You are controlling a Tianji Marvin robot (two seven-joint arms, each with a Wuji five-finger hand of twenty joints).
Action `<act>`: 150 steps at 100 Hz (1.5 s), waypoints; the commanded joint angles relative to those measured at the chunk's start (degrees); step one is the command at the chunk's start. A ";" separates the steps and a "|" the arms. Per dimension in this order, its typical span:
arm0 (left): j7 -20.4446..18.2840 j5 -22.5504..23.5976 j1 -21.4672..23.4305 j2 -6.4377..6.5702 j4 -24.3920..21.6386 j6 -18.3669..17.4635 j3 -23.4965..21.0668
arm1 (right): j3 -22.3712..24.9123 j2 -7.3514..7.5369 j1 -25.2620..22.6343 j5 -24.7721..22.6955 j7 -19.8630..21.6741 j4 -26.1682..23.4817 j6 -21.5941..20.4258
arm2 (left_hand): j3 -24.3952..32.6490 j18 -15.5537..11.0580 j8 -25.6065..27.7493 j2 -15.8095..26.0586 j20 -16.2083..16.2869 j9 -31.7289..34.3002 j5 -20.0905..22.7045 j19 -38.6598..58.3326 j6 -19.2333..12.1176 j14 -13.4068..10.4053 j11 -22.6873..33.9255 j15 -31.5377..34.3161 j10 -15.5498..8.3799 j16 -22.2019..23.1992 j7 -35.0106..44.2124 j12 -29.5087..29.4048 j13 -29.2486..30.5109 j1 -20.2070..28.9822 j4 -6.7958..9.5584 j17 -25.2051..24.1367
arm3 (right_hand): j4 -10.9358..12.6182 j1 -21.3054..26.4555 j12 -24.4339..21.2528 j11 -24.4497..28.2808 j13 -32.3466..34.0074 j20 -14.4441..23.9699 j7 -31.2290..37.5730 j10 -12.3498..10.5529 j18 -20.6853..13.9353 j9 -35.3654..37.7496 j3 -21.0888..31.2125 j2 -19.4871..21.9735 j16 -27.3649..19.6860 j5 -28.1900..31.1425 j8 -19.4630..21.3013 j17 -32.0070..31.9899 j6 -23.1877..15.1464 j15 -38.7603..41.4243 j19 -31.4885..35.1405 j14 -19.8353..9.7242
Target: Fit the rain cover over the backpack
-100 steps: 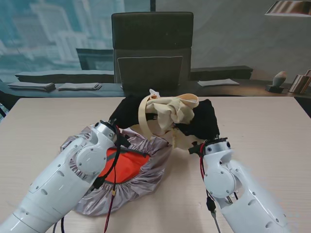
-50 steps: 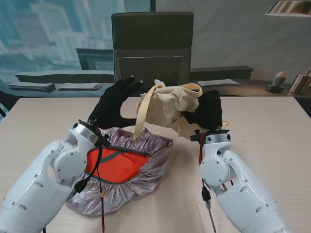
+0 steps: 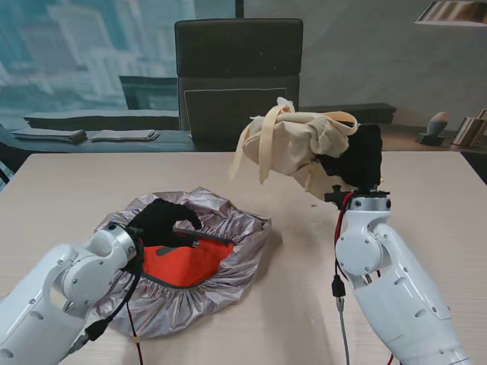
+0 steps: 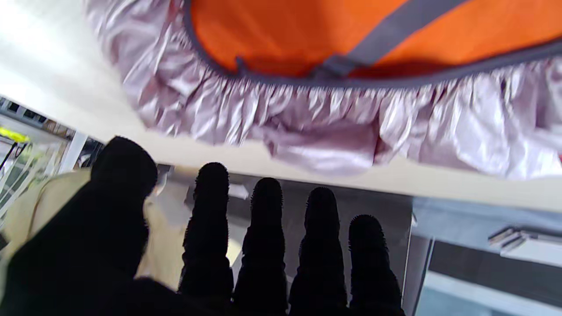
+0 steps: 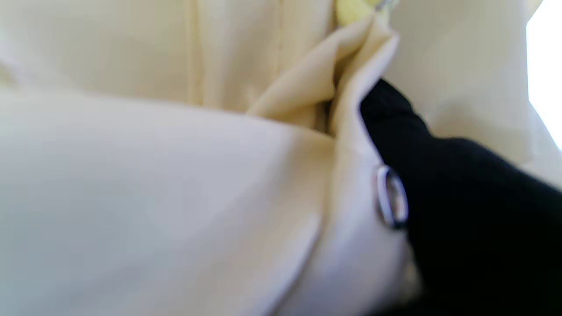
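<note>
From the stand camera you have one backpack, one rain cover and two gloved hands to count. The cream backpack is up in the air over the far right part of the table, clear of the surface, gripped by your right hand — the black fingers are wrapped into the cloth on its right end. Its long axis runs roughly left to right, and two straps hang down from its left end. The silver rain cover lies flat on the table to the left and nearer to you, its orange inside facing up, with one grey strap across it. Your left hand moves above the cover's left part with the fingers extended; whether it pinches anything you cannot tell here.

From the left wrist camera, the left hand shows four fingers straight and side by side plus the thumb — nothing held. The cover's gathered silver rim and orange lining lie just past the fingertips.

From the right wrist camera, cream backpack cloth fills the view, blurred; one black finger presses against a fold, beside a small metal ring.
</note>
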 commanded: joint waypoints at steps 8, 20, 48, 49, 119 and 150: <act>-3.80 -1.67 -2.85 0.12 4.99 -0.19 3.99 | 1.16 0.62 -2.20 -0.21 1.59 -2.91 -2.35 | 1.12 0.01 0.91 1.84 0.18 -1.46 1.00 0.78 -3.48 -1.61 -0.82 -1.41 -1.29 -1.34 0.57 -1.36 -1.18 0.81 1.58 -1.59 | -0.12 6.86 4.97 7.74 1.15 0.27 8.15 2.66 0.07 5.16 8.06 4.52 0.34 4.21 3.51 -0.91 -6.09 3.22 1.68 -2.36; -4.90 -3.07 -6.21 0.38 8.58 -1.14 8.31 | 1.94 0.69 -4.04 0.28 2.42 -4.60 -3.69 | -2.66 -0.05 0.10 1.11 0.25 -1.97 1.98 1.07 -7.69 -2.40 -0.49 -1.30 -2.87 -1.71 1.89 -1.74 -1.92 3.58 0.16 -2.28 | -0.07 6.87 4.96 7.73 1.13 0.20 8.07 2.71 -0.01 5.13 7.87 4.70 0.27 4.20 3.63 -0.84 -6.14 3.14 1.78 -2.47; -8.67 -9.31 -17.06 0.50 16.37 -0.47 20.15 | 2.56 0.79 -6.10 0.71 3.27 -5.97 -5.61 | -3.99 -1.09 -0.40 2.96 -0.01 -12.13 -2.84 1.00 -11.68 -1.68 -1.18 -1.15 -4.54 -0.43 -0.20 -1.61 -9.48 1.82 2.24 -4.51 | 0.05 6.78 4.94 7.62 1.21 0.05 7.89 2.61 -0.15 5.08 7.47 5.10 0.31 4.11 3.83 -0.88 -6.29 2.92 1.79 -2.62; -8.76 -9.72 -17.56 0.46 16.73 -0.41 20.69 | 2.57 0.78 -6.14 0.73 3.26 -5.99 -5.66 | -3.97 -1.15 -0.38 2.94 0.07 -12.57 -3.13 1.17 -11.71 -1.62 -1.23 -1.11 -4.58 -0.33 -0.34 -1.59 -9.73 1.77 2.27 -4.55 | 0.07 6.78 4.94 7.62 1.05 0.04 7.88 2.61 -0.17 5.08 7.47 5.14 0.29 4.10 3.84 -0.89 -6.29 2.84 1.79 -2.59; 7.17 -7.68 -21.43 -3.31 21.21 -1.00 19.99 | 3.52 0.15 -6.87 1.56 0.81 -4.35 -8.74 | 6.01 -2.28 17.56 -4.87 8.14 -4.89 -6.81 17.25 -7.06 -0.66 10.93 12.46 -3.43 7.23 18.01 8.23 -1.80 0.50 -0.09 2.95 | 0.36 6.80 5.00 7.55 0.66 -0.09 7.60 2.33 -0.41 4.57 7.04 5.94 0.40 3.84 4.17 -1.05 -6.53 2.63 2.00 -2.78; 6.04 7.86 -19.09 -0.91 21.27 3.66 15.23 | 3.17 0.08 -8.39 2.08 1.18 -5.58 -9.51 | 0.69 -1.84 4.12 -3.72 4.87 -14.56 -16.80 10.76 -0.83 -1.08 4.12 7.62 -2.12 6.07 0.83 6.58 -9.96 -3.90 1.32 -3.47 | 0.41 6.81 4.98 7.57 0.59 -0.12 7.55 2.28 -0.44 4.46 6.93 6.05 0.34 3.80 4.22 -0.99 -6.60 2.52 2.08 -2.86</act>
